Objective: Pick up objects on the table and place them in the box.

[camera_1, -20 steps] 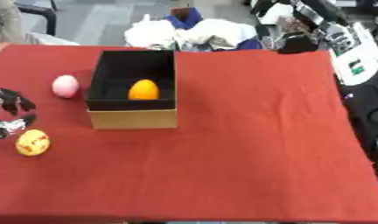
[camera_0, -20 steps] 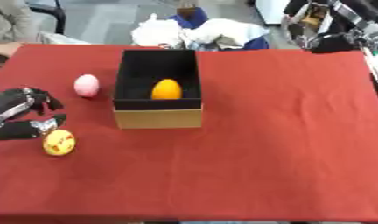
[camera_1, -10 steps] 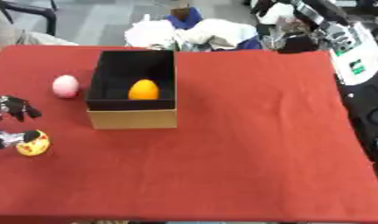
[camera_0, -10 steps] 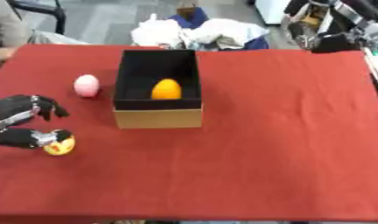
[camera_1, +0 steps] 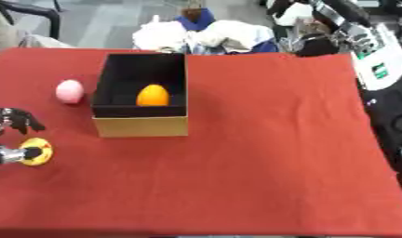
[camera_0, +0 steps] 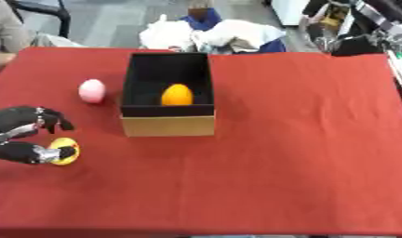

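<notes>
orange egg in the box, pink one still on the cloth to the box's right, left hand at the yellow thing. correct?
One slip: the pink egg lies on the red cloth to the left of the box, not the right, as the left eye view shows. The orange egg is in the box, and the left hand is at the yellow object.

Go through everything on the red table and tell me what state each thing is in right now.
Black-lined cardboard box: open, upright.
Orange egg-shaped object: inside the box.
Pink egg-shaped object: on the table, left of the box.
Yellow round object: on the table, thumb against it.
Left hand: fingers open at the yellow object.
</notes>
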